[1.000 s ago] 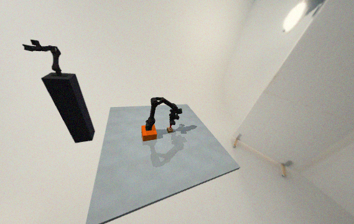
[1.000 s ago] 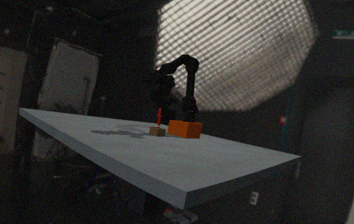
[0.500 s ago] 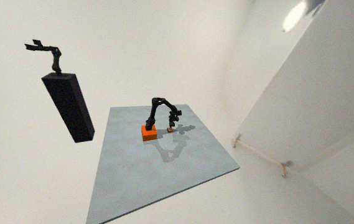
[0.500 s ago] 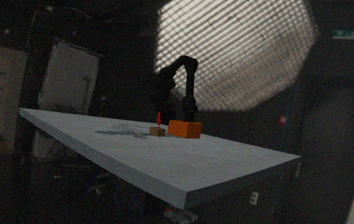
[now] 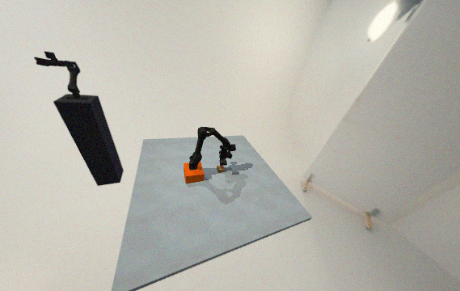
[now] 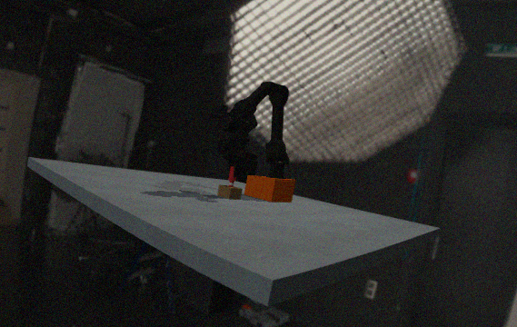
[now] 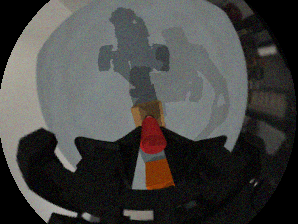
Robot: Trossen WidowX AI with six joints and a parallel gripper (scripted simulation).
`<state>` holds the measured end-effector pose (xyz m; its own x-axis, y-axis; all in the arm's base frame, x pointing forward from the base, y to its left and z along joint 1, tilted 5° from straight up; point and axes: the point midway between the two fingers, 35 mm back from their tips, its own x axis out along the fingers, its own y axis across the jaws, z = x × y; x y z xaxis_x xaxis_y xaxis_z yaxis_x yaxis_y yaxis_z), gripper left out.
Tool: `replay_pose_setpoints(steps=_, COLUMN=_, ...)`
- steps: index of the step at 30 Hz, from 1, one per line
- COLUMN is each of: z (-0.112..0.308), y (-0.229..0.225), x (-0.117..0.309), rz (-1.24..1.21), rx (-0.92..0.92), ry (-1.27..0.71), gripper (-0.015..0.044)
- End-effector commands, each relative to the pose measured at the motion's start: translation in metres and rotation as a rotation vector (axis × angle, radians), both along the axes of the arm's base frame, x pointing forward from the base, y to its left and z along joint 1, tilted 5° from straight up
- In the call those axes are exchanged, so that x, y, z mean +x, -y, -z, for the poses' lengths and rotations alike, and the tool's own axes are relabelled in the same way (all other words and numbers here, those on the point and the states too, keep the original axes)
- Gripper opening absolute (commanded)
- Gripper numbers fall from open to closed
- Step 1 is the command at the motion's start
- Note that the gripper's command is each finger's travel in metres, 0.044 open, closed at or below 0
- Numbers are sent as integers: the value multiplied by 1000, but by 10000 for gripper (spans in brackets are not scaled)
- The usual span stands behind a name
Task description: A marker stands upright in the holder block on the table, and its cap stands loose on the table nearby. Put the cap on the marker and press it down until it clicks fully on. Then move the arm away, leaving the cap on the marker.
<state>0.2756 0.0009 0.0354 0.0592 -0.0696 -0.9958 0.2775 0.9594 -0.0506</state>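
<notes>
The seam between the red cap and the marker is too small to read in the exterior view; from the wrist, the cap hides the marker's body. Fingertip contact is lost in dark shading on the gripper. The holder block is partly covered by the cap at the wrist. The table's near corner is cut off from above.
</notes>
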Motion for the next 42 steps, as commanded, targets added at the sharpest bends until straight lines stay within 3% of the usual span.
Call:
replay_pose_setpoints(steps=1, z=0, y=0, x=0, rz=0, rx=0, ry=0, gripper=131)
replay_pose_setpoints(steps=13, z=0, y=0, x=0, rz=0, rx=0, ry=0, gripper=440)
replay_pose_setpoints(steps=16, z=-9, y=-1, x=1, rz=0, rx=0, ry=0, gripper=440)
replay_pose_setpoints(steps=21, z=-72, y=-5, x=-4, rz=0, rx=1, ry=0, gripper=440)
replay_pose_setpoints(steps=25, z=-75, y=-6, x=-4, rz=0, rx=1, ry=0, gripper=440)
replay_pose_setpoints(steps=30, z=-66, y=-7, x=-6, rz=-247, rx=-17, ry=-16, gripper=309)
replay_pose_setpoints(steps=42, z=-65, y=-7, x=-6, rz=-262, rx=-18, ry=-17, gripper=0)
